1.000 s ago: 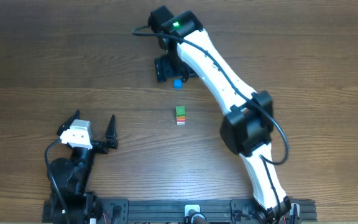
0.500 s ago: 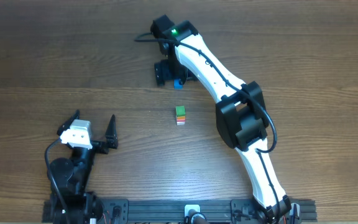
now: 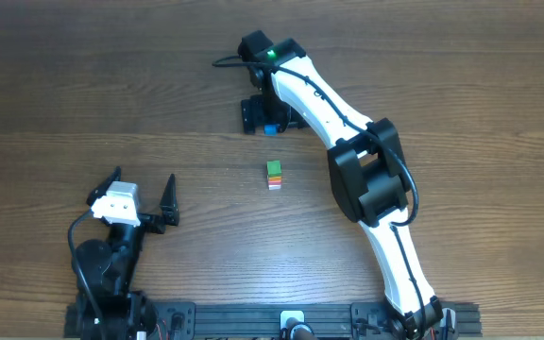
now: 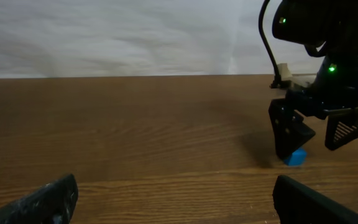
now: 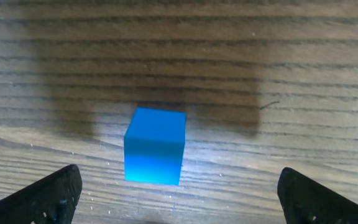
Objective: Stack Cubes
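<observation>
The left gripper point(image 3: 142, 181) has stayed parked near its base at the left of the table point(image 3: 45, 94), fingers wide apart and empty. At the centre the small green-topped stack point(image 3: 274, 175) is unmoved. Just beyond it, the right gripper point(image 5: 179, 198) has come down over the blue cube point(image 5: 155, 147), which sits on the wood between its spread fingers, so a grasp looks imminent

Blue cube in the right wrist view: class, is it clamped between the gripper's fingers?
No, the blue cube rests on the table, apart from both spread fingers of the right gripper.
</observation>
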`<control>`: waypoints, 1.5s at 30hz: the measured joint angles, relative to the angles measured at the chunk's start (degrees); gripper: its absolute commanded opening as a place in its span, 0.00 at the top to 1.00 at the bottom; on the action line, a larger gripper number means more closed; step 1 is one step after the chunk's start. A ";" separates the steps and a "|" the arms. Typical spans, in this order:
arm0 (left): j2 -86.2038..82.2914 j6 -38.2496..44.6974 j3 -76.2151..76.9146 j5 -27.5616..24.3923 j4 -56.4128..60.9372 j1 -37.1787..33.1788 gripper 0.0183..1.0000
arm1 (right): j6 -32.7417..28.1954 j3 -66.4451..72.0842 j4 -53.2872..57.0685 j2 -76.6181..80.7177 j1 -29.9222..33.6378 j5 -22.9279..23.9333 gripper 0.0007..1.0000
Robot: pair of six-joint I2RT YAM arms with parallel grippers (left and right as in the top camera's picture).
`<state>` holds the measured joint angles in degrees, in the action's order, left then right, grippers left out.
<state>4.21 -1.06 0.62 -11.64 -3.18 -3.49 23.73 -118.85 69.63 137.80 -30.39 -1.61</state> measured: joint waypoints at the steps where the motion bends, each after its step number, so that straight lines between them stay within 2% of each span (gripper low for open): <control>1: 0.00 0.00 0.00 0.00 0.00 0.00 0.00 | 0.02 0.00 -0.13 0.15 0.00 0.00 0.01; 16: 0.00 0.00 0.00 0.00 0.00 0.00 0.00 | 0.33 0.00 -1.07 1.29 0.00 0.00 0.01; 25: 0.00 0.00 0.00 0.00 0.00 0.00 0.00 | 0.61 0.00 -1.64 2.69 0.00 0.07 0.06; 45: 0.00 0.00 0.00 0.00 0.00 0.00 0.00 | 3.50 0.00 -2.05 2.75 0.00 0.66 0.44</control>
<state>4.21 -1.06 0.62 -11.64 -3.18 -3.49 27.22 -118.85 67.57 140.55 -30.39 -0.95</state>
